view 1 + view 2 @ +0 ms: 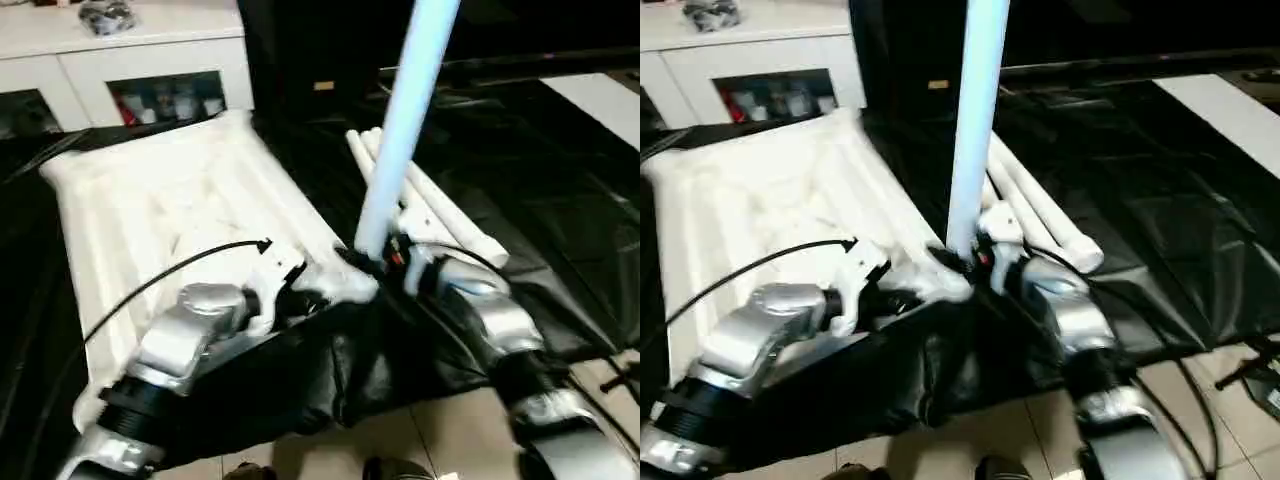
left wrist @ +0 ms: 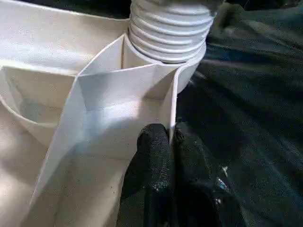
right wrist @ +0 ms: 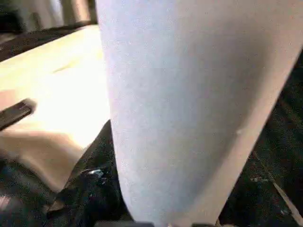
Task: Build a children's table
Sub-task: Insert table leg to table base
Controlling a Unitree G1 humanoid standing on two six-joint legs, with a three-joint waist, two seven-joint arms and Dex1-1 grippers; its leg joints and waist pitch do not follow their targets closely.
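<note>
Black sheet, unmarked white tabletop.

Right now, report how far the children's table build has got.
Done: the tabletop lies underside up on the black sheet.
In hand: the right gripper holds one leg upright at the near corner socket, threaded end at its mouth, while the left gripper, shut, pinches a rib beside it.
Left: seating that leg, then the spare legs lying beside the tabletop.
</note>
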